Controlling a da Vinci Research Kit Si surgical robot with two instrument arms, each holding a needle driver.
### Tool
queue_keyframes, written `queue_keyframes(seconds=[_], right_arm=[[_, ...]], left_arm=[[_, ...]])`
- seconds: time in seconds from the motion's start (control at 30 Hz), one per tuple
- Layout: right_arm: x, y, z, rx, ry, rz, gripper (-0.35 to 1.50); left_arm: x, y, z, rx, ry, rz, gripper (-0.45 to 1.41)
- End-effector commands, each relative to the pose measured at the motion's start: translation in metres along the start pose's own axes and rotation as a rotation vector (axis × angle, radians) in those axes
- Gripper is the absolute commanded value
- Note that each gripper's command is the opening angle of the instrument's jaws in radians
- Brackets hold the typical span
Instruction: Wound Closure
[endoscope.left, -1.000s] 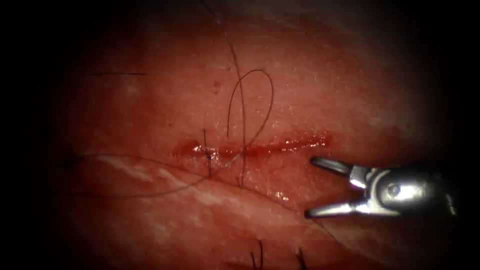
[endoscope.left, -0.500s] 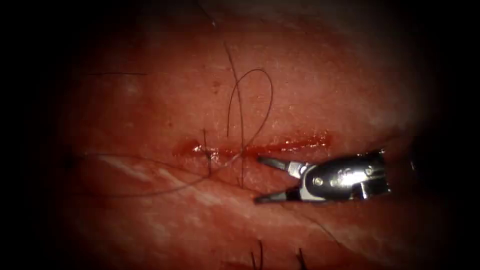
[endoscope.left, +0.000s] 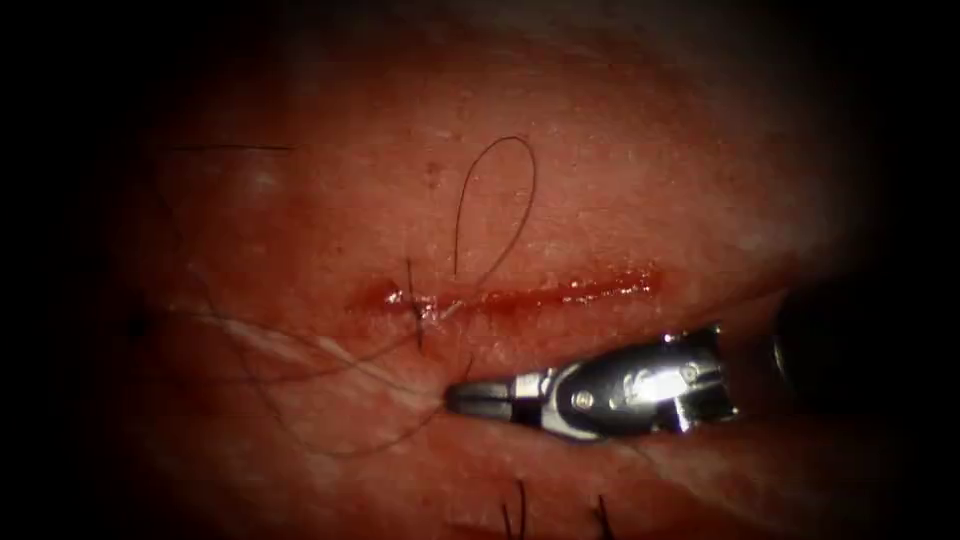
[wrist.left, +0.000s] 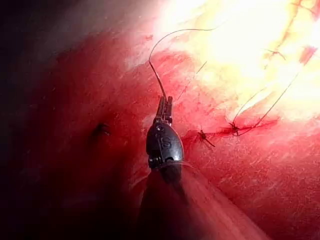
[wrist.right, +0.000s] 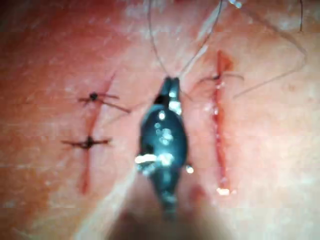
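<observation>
Endoscope view of a short horizontal cut (endoscope.left: 560, 293) in pale pink tissue (endoscope.left: 650, 180), glistening with red fluid (endoscope.left: 600, 288) along its right half. One knotted stitch (endoscope.left: 415, 315) crossed the cut near its left end. Just right of that stitch, dark thread (endoscope.left: 505, 138) rose from the cut in a tall narrow loop lying flat on the tissue above. More strands trailed below the cut towards the left.

The right arm's tool (endoscope.left: 462, 397) lay below the cut, pointing left, its tip under the cut's left end. Its jaws were pressed together on a strand of thread at the very tip. The right wrist view showed the same clamped tip, with a second, already stitched cut (wrist.right: 89, 120) on its far side.

The thread looked hair-fine, limp and nearly weightless, probably slick from the fluid. It likely held best flat between the jaw faces, well along a free strand rather than beside the stitch. The tissue seemed soft, so a hard pull could tear it
</observation>
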Motion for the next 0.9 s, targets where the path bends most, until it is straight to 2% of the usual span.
queue_keyframes(seconds=[0.03, 0.37, 0.4, 0.43, 0.47, 0.5, 0.63, 0.77, 0.8, 0.87, 0.9], right_arm=[[-0.0005, -0.0009, 0.0004, 0.000, -0.004, 0.009, -0.35], [0.0019, -0.0012, -0.0012, 0.008, 0.015, 0.027, -0.35], [0.0019, -0.0013, -0.0014, 0.010, 0.015, 0.026, -0.13], [0.0020, -0.0015, -0.0016, 0.009, 0.015, 0.025, 0.37], [0.0019, -0.0016, -0.0018, 0.003, 0.010, 0.025, 0.63], [0.0016, -0.0016, -0.0022, -0.024, -0.009, 0.024, 0.96], [0.0015, -0.0018, -0.0038, -0.031, -0.018, 0.024, 1.06], [0.0027, -0.0018, -0.0058, -0.030, -0.025, 0.020, 1.13], [0.0040, -0.0016, -0.0073, -0.039, -0.040, -0.004, 1.16], [0.0051, -0.0012, -0.0086, -0.031, -0.056, -0.013, 1.18], [0.0063, -0.0004, -0.0104, -0.024, -0.088, -0.041, 1.18]], left_arm=[[-0.0009, 0.0003, 0.0005, -0.002, 0.000, -0.007, -0.45], [-0.0009, 0.0003, 0.0005, -0.004, 0.001, -0.007, -0.45], [-0.0009, 0.0003, 0.0005, -0.007, 0.002, -0.007, -0.45], [-0.0009, 0.0003, 0.0005, -0.007, 0.002, -0.007, -0.45], [-0.0009, 0.0003, 0.0005, -0.007, 0.002, -0.007, -0.45], [-0.0009, 0.0003, 0.0005, -0.007, 0.002, -0.007, -0.45], [-0.0009, 0.0003, 0.0005, -0.006, 0.002, -0.007, -0.45], [-0.0009, 0.0003, 0.0005, -0.007, 0.002, -0.007, -0.45], [-0.0009, 0.0004, 0.0005, -0.009, 0.003, -0.007, -0.45], [-0.0009, 0.0004, 0.0005, -0.009, 0.002, -0.007, -0.45], [-0.0009, 0.0004, 0.0006, -0.008, 0.002, -0.007, -0.45]])
